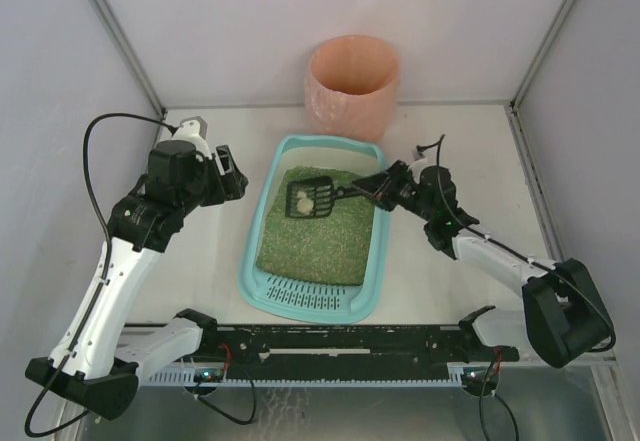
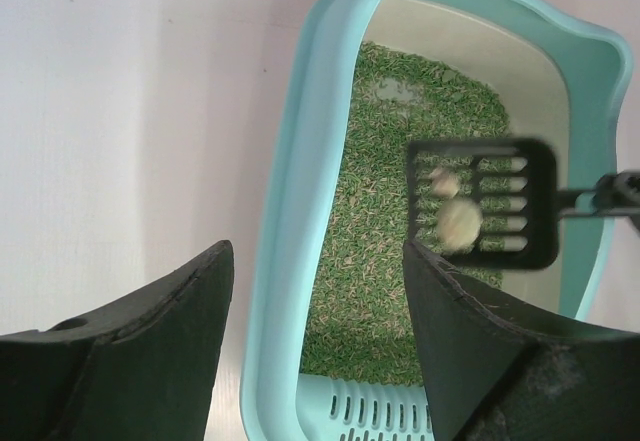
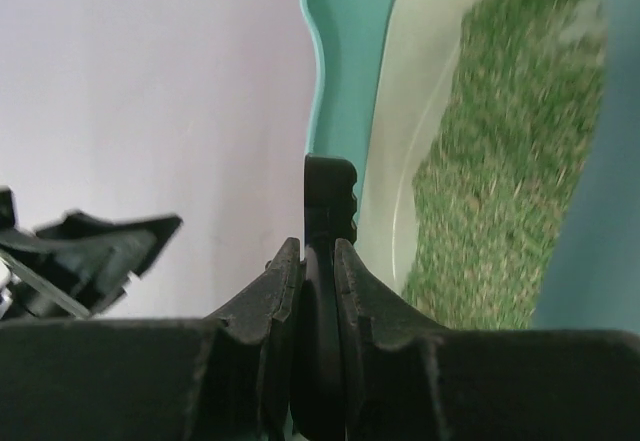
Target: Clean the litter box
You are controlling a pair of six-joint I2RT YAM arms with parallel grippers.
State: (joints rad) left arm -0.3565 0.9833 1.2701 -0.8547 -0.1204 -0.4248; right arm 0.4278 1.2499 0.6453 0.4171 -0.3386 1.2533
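The teal litter box (image 1: 262,231) lies mid-table with green-brown granules and a slotted grate (image 1: 318,296) at its near end. My right gripper (image 1: 376,189) is shut on the handle (image 3: 328,211) of a small black slotted scoop (image 1: 311,199). The scoop is held above the far part of the granules and carries two pale lumps (image 2: 460,223). My left gripper (image 1: 233,173) is open and empty, hovering just left of the box's far left rim (image 2: 295,201). The round pink-orange bin (image 1: 352,86) stands behind the box.
Grey walls enclose the table on the left, back and right. A black rail (image 1: 330,346) runs along the near edge between the arm bases. Bare white table lies left (image 1: 215,261) and right (image 1: 450,281) of the box.
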